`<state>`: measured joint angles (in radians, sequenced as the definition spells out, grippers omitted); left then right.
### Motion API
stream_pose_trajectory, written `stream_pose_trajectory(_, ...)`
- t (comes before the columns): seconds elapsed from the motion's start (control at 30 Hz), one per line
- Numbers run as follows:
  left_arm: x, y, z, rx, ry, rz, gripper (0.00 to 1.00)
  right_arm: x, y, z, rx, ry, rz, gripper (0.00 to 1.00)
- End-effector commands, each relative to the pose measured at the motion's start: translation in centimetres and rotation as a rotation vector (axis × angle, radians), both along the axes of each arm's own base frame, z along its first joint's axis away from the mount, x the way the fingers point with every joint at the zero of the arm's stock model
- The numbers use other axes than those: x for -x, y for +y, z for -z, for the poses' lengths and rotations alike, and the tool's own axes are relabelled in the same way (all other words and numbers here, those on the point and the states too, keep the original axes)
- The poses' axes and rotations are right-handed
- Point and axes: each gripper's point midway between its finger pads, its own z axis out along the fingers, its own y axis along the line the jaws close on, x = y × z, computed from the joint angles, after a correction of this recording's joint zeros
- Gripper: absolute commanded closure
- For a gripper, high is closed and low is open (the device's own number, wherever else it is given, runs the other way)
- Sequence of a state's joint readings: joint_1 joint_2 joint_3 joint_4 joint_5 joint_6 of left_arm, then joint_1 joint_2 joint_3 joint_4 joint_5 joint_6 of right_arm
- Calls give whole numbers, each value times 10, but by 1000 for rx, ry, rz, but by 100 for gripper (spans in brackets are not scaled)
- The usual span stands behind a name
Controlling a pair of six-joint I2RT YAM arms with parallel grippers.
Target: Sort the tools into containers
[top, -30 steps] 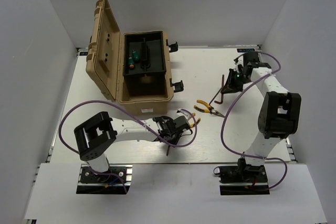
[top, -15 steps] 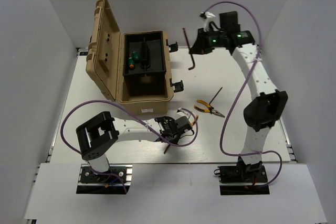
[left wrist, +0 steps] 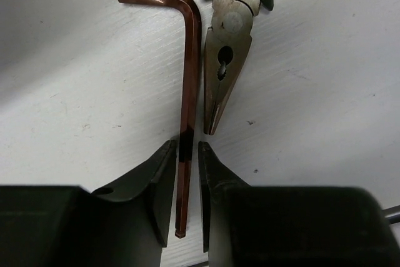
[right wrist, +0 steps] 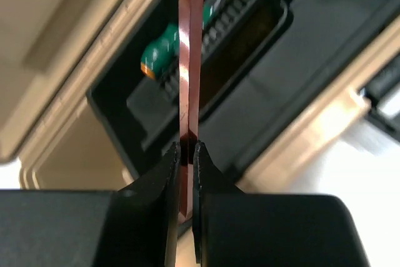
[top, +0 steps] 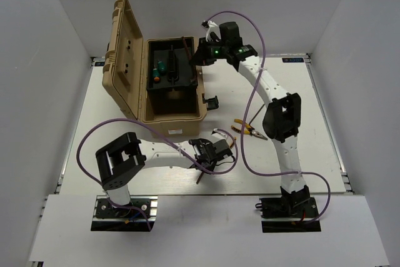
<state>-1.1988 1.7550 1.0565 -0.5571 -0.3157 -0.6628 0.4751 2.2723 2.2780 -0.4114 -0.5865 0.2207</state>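
The tan toolbox [top: 172, 119] stands open at the back left, lid [top: 125, 54] upright. Two green-handled screwdrivers [top: 160, 67] lie in its black tray [top: 189, 81]. My right gripper [top: 201, 54] hangs over the tray's right side, shut on a hex key [right wrist: 189, 60] that runs front to back. Near the front, my left gripper [left wrist: 186, 151] is slightly open around the long shank of a second hex key [left wrist: 190, 60] lying flat on the table. Pliers [left wrist: 225, 60] lie right beside that key, nose toward the fingers. Another pair of pliers [top: 247, 130] lies mid-table.
White walls enclose the table on three sides. Black latches [top: 212, 101] stick out from the toolbox's right side. Purple cables loop from both arms, one over the table near my left gripper [top: 212, 154]. The right arm's links [top: 281, 117] rise over the mid-table pliers.
The right arm has swung from the table's right side up and left to above the toolbox tray, carrying its hex key. My left jaws have narrowed around the other hex key.
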Motion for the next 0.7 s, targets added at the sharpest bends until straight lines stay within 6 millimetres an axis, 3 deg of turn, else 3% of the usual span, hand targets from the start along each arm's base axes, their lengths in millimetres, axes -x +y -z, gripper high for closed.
stream_pose_trajectory(0.0,19,13,19,-72,63,4,67,-16,20,-79,-185,-143,53,100)
stream_pose_trajectory(0.2,23,12,16,-69,64,5,63,-14,38,-68,-178,-157,49,100)
stream_pose_trajectory(0.37,25,18,19,-79,68,5,63,-12,46,-32,-105,-124,43,100)
stream_pose_trajectory(0.4,24,16,18,-71,65,5,63,-12,45,-30,-93,-136,36,95)
stream_pose_trajectory(0.43,27,14,18,-67,66,6,63,-7,46,-22,-81,-118,21,84)
stream_pose_trajectory(0.47,28,19,21,-79,70,5,63,-5,43,-17,-64,-101,22,65)
stream_pose_trajectory(0.5,29,20,23,-79,70,5,63,-4,42,-15,-55,-103,14,58)
stream_pose_trajectory(0.63,30,23,23,-70,69,-3,63,6,29,-23,-36,-92,0,52)
stream_pose_trajectory(0.67,30,23,23,-66,71,-11,63,10,20,-45,-44,-128,3,52)
